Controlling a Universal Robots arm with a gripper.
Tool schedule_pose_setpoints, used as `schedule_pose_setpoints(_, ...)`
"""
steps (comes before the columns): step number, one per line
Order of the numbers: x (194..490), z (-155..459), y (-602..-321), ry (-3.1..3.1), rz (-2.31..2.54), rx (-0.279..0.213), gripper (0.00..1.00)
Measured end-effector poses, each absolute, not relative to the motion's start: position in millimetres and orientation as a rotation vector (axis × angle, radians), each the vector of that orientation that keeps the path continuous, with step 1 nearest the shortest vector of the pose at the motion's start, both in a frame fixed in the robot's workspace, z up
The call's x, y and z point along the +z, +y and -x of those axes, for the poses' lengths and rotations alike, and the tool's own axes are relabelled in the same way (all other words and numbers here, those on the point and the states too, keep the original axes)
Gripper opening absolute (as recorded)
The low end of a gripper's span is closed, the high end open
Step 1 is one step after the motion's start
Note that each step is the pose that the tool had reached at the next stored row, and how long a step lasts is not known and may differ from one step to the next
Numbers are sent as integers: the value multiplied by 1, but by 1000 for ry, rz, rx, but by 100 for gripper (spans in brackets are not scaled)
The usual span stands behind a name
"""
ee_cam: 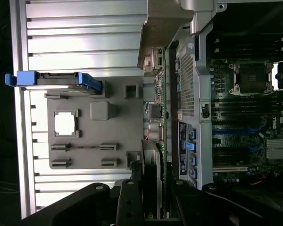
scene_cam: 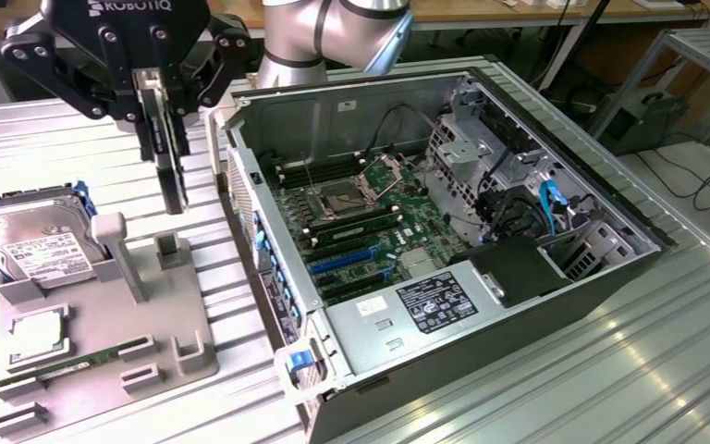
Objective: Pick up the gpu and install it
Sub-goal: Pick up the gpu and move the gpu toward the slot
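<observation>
My gripper (scene_cam: 164, 109) is shut on the gpu (scene_cam: 174, 176), a thin dark card that hangs on edge from the fingers. It is lifted clear of the grey holder tray (scene_cam: 145, 347), above the tray's upright posts and just on the exterior view's left of the open computer case (scene_cam: 368, 370). In the wrist view the gpu (ee_cam: 155, 115) appears edge-on, with green board and small parts showing, running out from my gripper (ee_cam: 154, 188) between the tray and the case wall. The motherboard (scene_cam: 368, 217) with its blue slots (scene_cam: 343, 264) lies open inside the case.
On the tray sit a silver hard drive (scene_cam: 29, 242) in a blue carrier, a square processor (scene_cam: 34, 335) and a narrow green memory stick (scene_cam: 71, 363). The case's drive cage and cables (scene_cam: 540, 208) crowd its far side. The ribbed metal table (scene_cam: 627, 370) extends around.
</observation>
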State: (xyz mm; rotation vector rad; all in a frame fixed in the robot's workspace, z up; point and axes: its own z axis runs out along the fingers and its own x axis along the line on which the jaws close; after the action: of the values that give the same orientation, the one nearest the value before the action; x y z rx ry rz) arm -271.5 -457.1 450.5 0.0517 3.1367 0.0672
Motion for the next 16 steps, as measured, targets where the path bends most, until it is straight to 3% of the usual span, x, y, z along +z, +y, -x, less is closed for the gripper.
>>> schedule_pose_setpoints(16, 451, 251, -457, 3137, -52, 67, 28)
